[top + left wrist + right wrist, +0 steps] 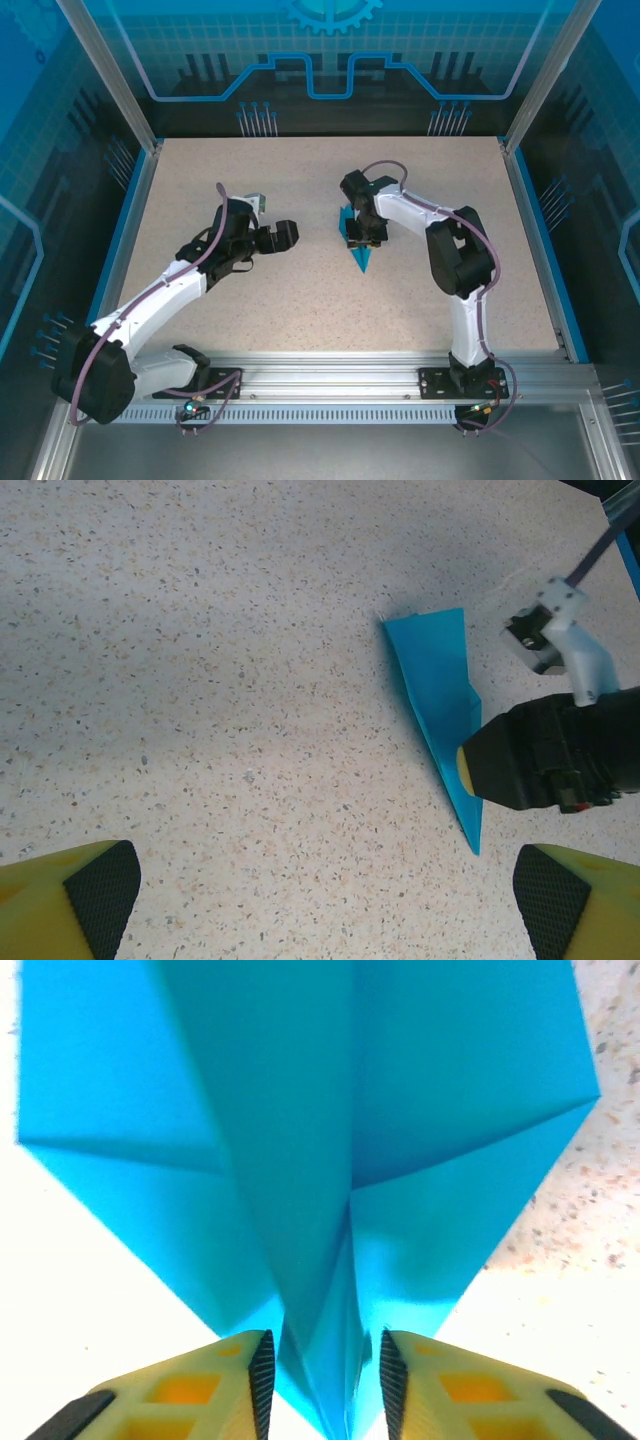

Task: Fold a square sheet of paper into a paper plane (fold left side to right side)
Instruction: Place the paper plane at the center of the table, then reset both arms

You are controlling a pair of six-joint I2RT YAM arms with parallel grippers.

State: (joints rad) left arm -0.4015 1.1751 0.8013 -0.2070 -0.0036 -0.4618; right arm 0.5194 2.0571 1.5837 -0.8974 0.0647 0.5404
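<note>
The bright-blue sheet of paper [358,248] lies mid-table, folded into a narrow pointed wedge with its tip toward the near edge. My right gripper [361,232] sits low over its middle. In the right wrist view the paper [320,1140] shows creased layers and a raised centre ridge. That ridge stands between the black pads [262,1370] of the right gripper [322,1385], which is open, with a small gap on each side. My left gripper [272,236] hovers to the left of the paper, wide open and holding nothing. Its view shows the wedge [435,680] lying flat.
Speckled beige tabletop [250,310] surrounds the paper. Blue-edged walls and aluminium posts [130,110] fence the table on the left, back and right. The rail [330,375] carrying both arm bases runs along the near edge.
</note>
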